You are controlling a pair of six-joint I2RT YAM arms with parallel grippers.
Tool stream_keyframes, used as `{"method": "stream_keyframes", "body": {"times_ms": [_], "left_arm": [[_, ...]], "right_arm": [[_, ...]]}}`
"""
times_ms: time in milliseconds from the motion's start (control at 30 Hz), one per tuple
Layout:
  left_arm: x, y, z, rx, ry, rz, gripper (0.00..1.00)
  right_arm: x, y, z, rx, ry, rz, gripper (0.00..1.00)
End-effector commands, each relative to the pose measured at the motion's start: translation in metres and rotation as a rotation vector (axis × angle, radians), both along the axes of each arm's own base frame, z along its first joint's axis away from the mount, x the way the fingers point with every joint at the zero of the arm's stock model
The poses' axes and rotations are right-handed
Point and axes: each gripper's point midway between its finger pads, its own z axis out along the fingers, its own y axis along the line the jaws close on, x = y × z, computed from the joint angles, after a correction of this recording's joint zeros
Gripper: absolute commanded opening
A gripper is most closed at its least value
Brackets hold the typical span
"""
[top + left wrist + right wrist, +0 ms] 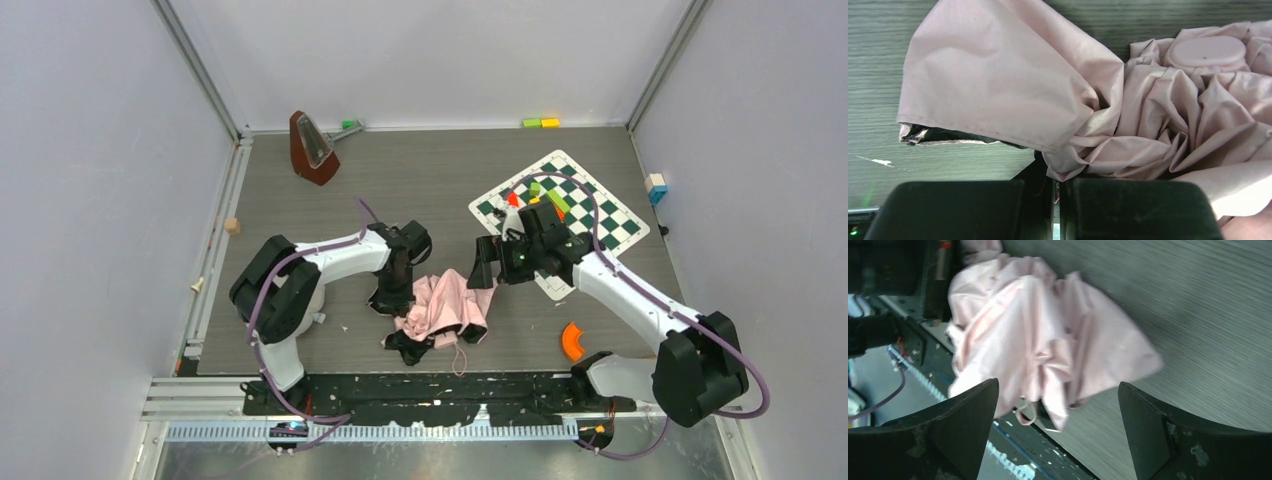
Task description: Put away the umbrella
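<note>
The umbrella (445,305) is pale pink with a black underside showing at its edges, and the table (420,180) is grey with a fine wood-grain pattern. The mat (600,215) is checked in dark green and white, the metronome (312,148) is reddish brown, and the curved piece (572,341) is bright orange. The left arm (335,258) and right arm (625,290) are white with black joints and purple cables.

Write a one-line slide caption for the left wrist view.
Left gripper shut on a fold of the crumpled pink umbrella on the grey table.

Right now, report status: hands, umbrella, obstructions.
Left hand shut on umbrella fabric. Right hand open, beside it. Canopy crumpled, loose on table. Orange piece well clear.
</note>
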Motion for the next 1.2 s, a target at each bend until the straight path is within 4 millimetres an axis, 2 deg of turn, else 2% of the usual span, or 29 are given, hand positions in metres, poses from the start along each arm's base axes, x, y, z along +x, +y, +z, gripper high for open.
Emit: {"method": "stream_keyframes", "body": {"times_ms": [0, 33, 100, 233, 333, 500, 600, 633, 733, 767, 833, 933, 967, 1033, 1167], "left_arm": [[-0.006, 0.029, 0.001, 0.127, 0.009, -0.038, 0.0], [-0.005, 0.029, 0.003, 0.123, 0.005, -0.038, 0.0], [-0.003, 0.027, 0.008, 0.111, -0.009, -0.037, 0.0], [-0.002, 0.017, 0.018, 0.059, -0.012, -0.032, 0.0], [0.0, 0.01, 0.026, 0.024, -0.022, -0.03, 0.0], [0.006, -0.009, 0.035, -0.074, -0.046, -0.032, 0.0], [0.01, -0.029, 0.042, -0.188, -0.064, -0.037, 0.0], [0.011, -0.036, 0.044, -0.227, -0.073, -0.04, 0.0], [0.013, -0.055, 0.049, -0.341, -0.084, -0.052, 0.0], [0.013, -0.061, 0.052, -0.382, -0.087, -0.058, 0.0], [0.015, -0.074, 0.059, -0.467, -0.108, -0.07, 0.0], [0.019, -0.079, 0.071, -0.539, -0.171, -0.095, 0.04], [0.019, -0.083, 0.077, -0.576, -0.19, -0.111, 0.05], [0.018, -0.086, 0.084, -0.61, -0.211, -0.138, 0.07], [0.013, -0.087, 0.093, -0.655, -0.234, -0.176, 0.14]], "right_arm": [[0.005, -0.039, -0.019, -0.109, 0.018, -0.138, 0.96], [0.007, -0.042, -0.025, -0.106, 0.027, -0.158, 0.97], [0.007, -0.037, -0.034, -0.075, 0.047, -0.15, 0.98], [0.003, -0.014, -0.047, 0.024, 0.117, -0.091, 0.98], [-0.001, 0.01, -0.044, 0.079, 0.116, -0.018, 0.92], [-0.016, 0.051, -0.044, 0.121, 0.141, 0.087, 0.77], [-0.026, 0.075, -0.044, 0.14, 0.139, 0.149, 0.59], [-0.029, 0.084, -0.042, 0.148, 0.133, 0.172, 0.56], [-0.034, 0.096, -0.041, 0.159, 0.121, 0.201, 0.46], [-0.034, 0.101, -0.04, 0.16, 0.111, 0.212, 0.4], [-0.034, 0.106, -0.046, 0.139, 0.115, 0.222, 0.3], [-0.033, 0.108, -0.054, 0.117, 0.124, 0.232, 0.21], [-0.032, 0.11, -0.058, 0.113, 0.129, 0.232, 0.14], [-0.031, 0.11, -0.066, 0.1, 0.149, 0.222, 0.08], [-0.036, 0.108, -0.091, 0.077, 0.231, 0.186, 0.05]]}}
